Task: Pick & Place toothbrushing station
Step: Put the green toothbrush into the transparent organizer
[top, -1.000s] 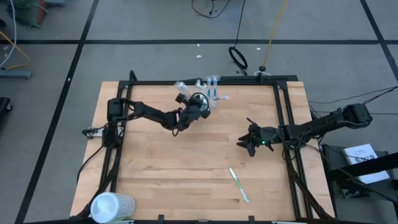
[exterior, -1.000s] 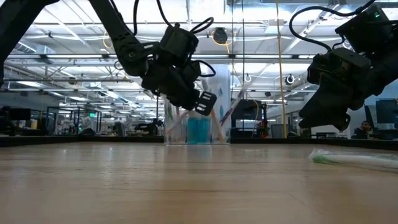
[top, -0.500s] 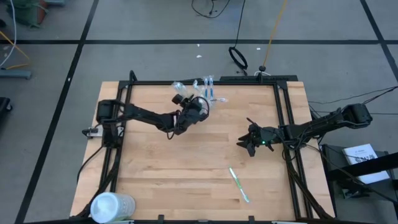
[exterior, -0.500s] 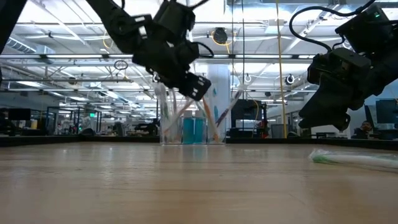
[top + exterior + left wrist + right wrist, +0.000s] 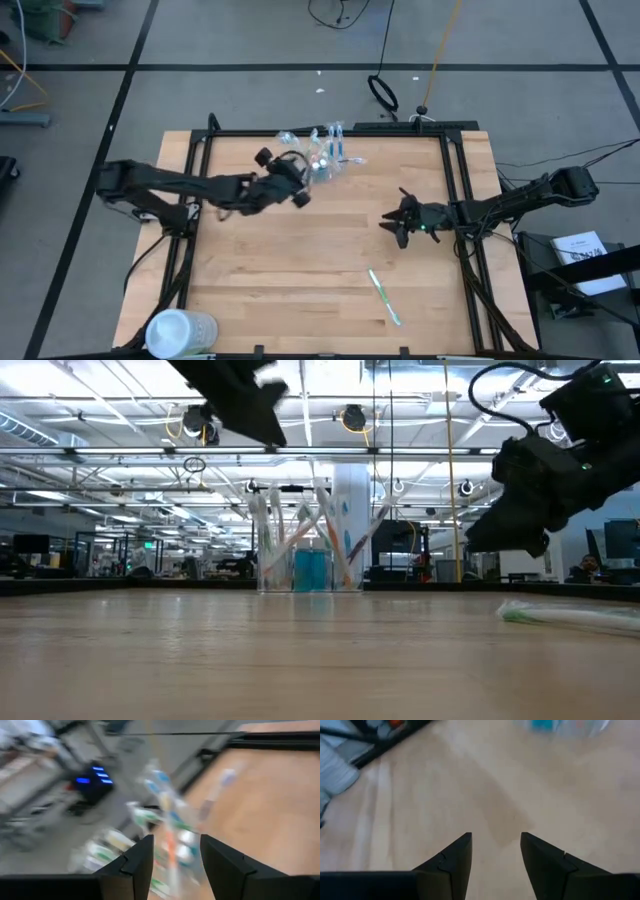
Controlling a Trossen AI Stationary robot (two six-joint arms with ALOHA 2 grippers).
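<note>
The clear cup [image 5: 325,158] stands on its base at the table's far edge, with several toothbrushes and blue toothpaste tubes leaning in it; the low view shows it [image 5: 310,555] upright. My left gripper [image 5: 298,182] hangs open, high above the table just left of the cup, touching nothing. Its wrist view shows the blurred cup [image 5: 170,832] beyond the open fingers [image 5: 175,855]. One wrapped green-and-white toothbrush [image 5: 384,297] lies flat on the near right of the table. My right gripper [image 5: 393,225] waits open above the right middle, nothing between its fingers [image 5: 495,850].
A large whitish round container [image 5: 180,332] stands at the table's near left corner. A black frame [image 5: 452,180] runs along the table's left, far and right sides. Bare wood lies between the two arms.
My left gripper has risen steeply from the cup and drawn back toward the table's left, up to the top of the low view. The cup and its brushes stay standing at the far edge. My right arm has kept its place.
</note>
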